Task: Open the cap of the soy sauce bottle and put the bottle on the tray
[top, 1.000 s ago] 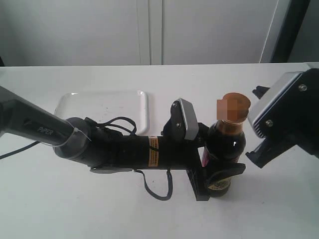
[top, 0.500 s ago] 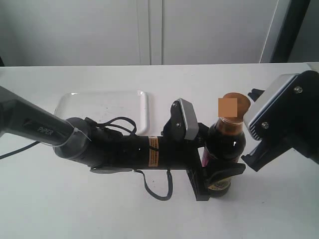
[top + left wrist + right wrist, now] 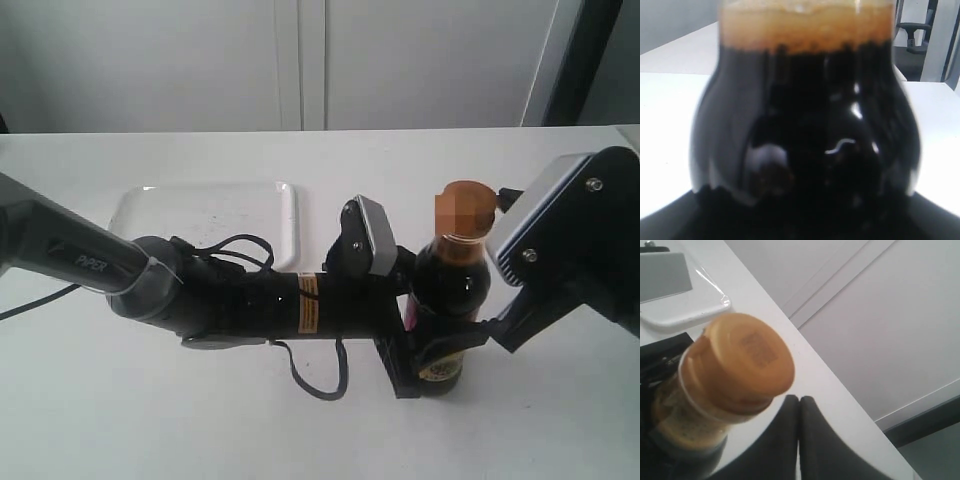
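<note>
Left tool (image 3: 432, 352) clamps the bottle (image 3: 452, 285) low on its body; the bottle is upright on the tabletop (image 3: 140, 420). Right tool (image 3: 800, 405) is pinched together, holding nothing, just beside the bottle. Bottle holds dark liquid, foam at the neck, cap (image 3: 740, 357) closed on top. One bottle, one cap, one tray (image 3: 200, 212), two tools. Tray lies apart from the bottle, behind the left arm. Since a second ago the right tool has come lower and nearer the bottle; bottle shifted slightly.

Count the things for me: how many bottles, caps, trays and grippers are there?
Bottle: 1
Cap: 1
Tray: 1
Grippers: 2, the left gripper and the right gripper
Total: 5
</note>
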{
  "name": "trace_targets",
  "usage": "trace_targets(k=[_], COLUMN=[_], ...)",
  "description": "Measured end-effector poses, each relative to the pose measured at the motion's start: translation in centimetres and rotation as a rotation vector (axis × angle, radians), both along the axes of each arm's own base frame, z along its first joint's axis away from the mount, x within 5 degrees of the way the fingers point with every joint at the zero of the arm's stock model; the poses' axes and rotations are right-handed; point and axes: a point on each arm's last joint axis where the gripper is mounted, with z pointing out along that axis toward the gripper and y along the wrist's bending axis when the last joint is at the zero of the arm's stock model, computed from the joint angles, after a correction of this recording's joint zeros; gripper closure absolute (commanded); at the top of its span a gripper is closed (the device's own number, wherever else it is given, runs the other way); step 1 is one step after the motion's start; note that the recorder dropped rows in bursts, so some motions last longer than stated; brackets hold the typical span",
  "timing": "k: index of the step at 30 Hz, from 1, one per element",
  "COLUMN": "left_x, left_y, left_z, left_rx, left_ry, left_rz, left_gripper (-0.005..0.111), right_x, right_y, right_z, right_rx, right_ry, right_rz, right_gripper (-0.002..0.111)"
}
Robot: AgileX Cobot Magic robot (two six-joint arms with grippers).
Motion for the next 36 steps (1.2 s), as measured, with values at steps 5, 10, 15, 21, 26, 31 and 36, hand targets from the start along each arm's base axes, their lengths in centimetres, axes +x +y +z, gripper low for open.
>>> trace_targets(k=[5, 10, 15, 21, 26, 31, 36], left_x=[0.1, 0.2, 0.2, 0.2, 0.2, 0.2, 0.2], left_y=[0.0, 0.0, 0.0, 0.0, 0.1, 0.1, 0.1], left_z=[0.0, 0.0, 0.0, 0.0, 0.0, 0.0, 0.0], left_rx=[-0.007, -0.006, -0.006, -0.008, -0.009, -0.009, -0.01], left_ry=[0.021, 0.022, 0.022, 0.028, 0.025, 0.025, 0.023], left_rz=[0.02, 0.022, 0.022, 0.026, 0.026, 0.026, 0.025], left_gripper=[0.107, 0.107, 0.107, 0.107, 0.107, 0.107, 0.107], right_x=[0.0, 0.0, 0.4, 1.5, 1.5, 1.0, 0.5], right_y=[0.0, 0.0, 0.3, 1.1, 1.1, 1.0, 0.9], right_z=[0.0, 0.1, -0.3, -0.7, 0.3, 0.7, 1.3], right_rx=[0.003, 0.004, -0.013, -0.036, -0.052, -0.074, -0.059], right_ry=[0.001, -0.001, 0.013, 0.034, -0.022, -0.029, -0.042], right_rz=[0.0, 0.0, 0.003, 0.01, 0.015, 0.038, 0.05], right_gripper=[0.108, 0.108, 0.108, 0.108, 0.108, 0.108, 0.108])
